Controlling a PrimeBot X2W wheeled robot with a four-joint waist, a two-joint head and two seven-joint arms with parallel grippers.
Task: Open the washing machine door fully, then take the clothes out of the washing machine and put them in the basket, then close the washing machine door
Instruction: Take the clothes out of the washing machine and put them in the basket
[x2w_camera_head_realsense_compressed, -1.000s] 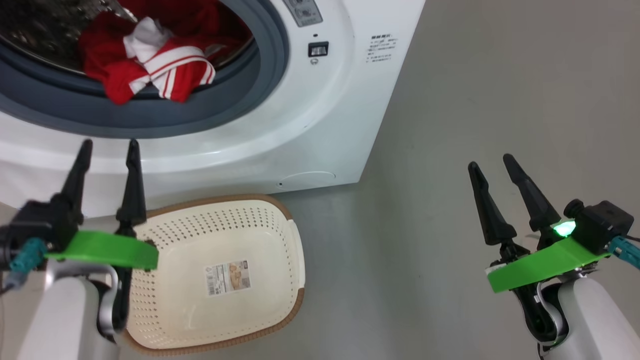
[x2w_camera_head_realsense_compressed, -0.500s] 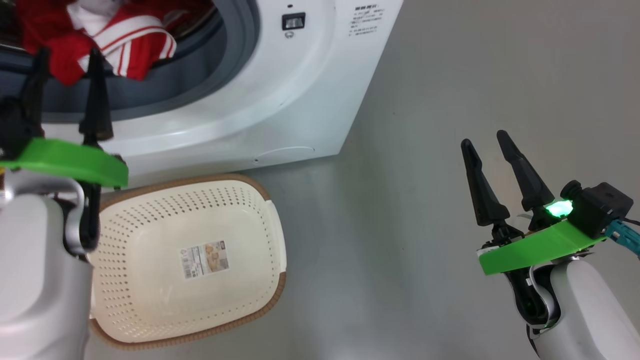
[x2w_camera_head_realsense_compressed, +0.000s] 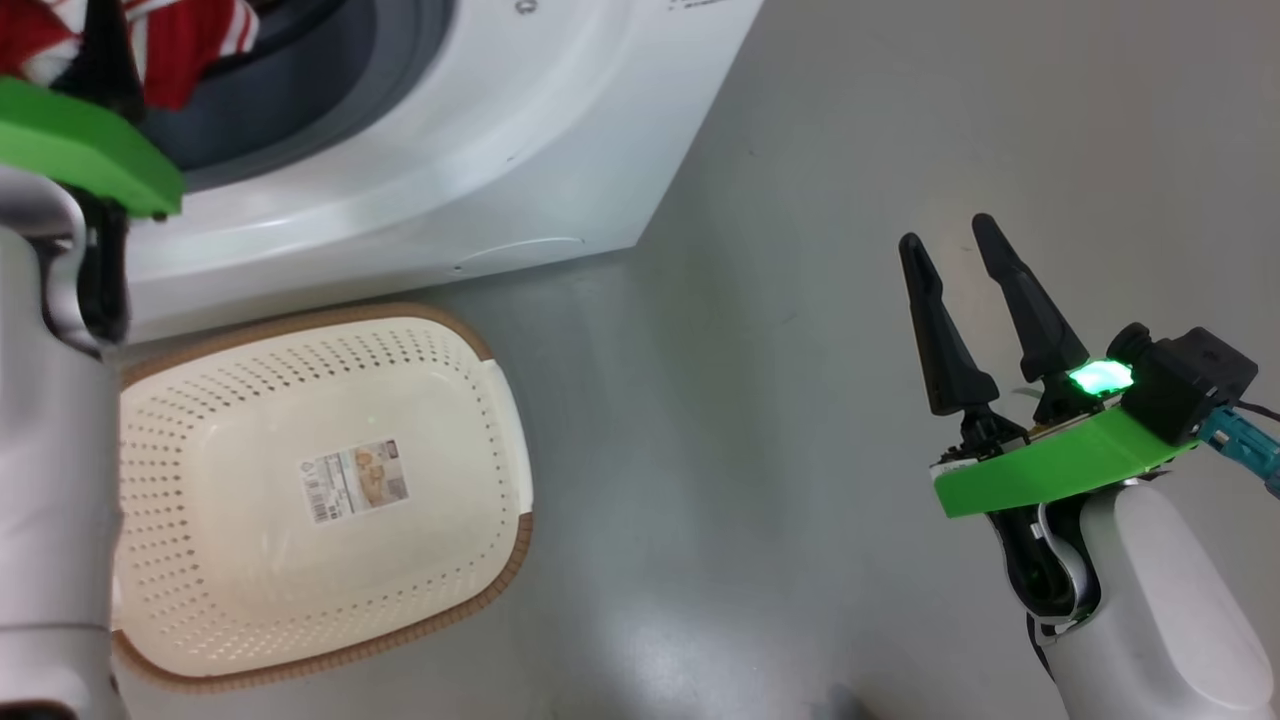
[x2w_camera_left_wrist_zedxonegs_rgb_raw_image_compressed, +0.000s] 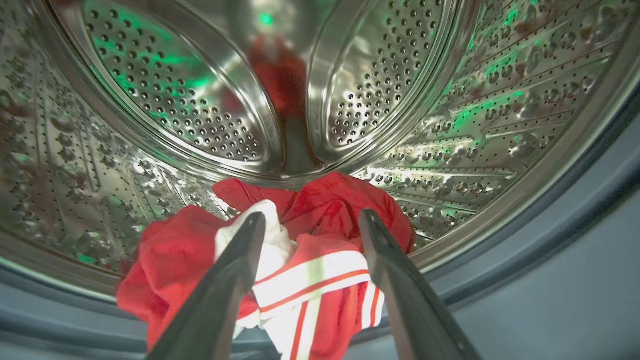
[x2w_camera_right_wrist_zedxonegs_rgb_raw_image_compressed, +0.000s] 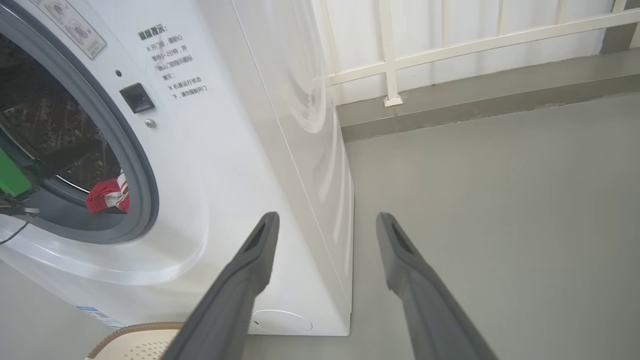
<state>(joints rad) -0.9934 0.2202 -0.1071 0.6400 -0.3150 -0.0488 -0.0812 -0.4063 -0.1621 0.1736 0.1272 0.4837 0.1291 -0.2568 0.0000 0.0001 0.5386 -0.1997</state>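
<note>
Twice released: spread wide, gripping nothing, at left gripper (x2w_camera_left_wrist_zedxonegs_rgb_raw_image_compressed: 312, 215) and right gripper (x2w_camera_head_realsense_compressed: 946, 232). Poised with the left inside the washing machine (x2w_camera_head_realsense_compressed: 450, 150) at 10 o'clock, head view, seemingly to frame the clothes (x2w_camera_left_wrist_zedxonegs_rgb_raw_image_compressed: 170, 260) for a pinch. Parked with the right at 3 o'clock, probably to keep clear. Find the clothes heaped at 6 o'clock of the drum (x2w_camera_left_wrist_zedxonegs_rgb_raw_image_compressed: 200, 100), long axis 8-to-2, striped band (x2w_camera_left_wrist_zedxonegs_rgb_raw_image_compressed: 310, 272) drooping toward 6. Note the basket (x2w_camera_head_realsense_compressed: 450, 400) at 8 o'clock under the opening, handy for a short drop, long axis near 9-to-3.

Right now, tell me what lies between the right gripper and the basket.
Only bare grey floor lies between the right gripper and the basket; the head view shows that stretch.
</note>
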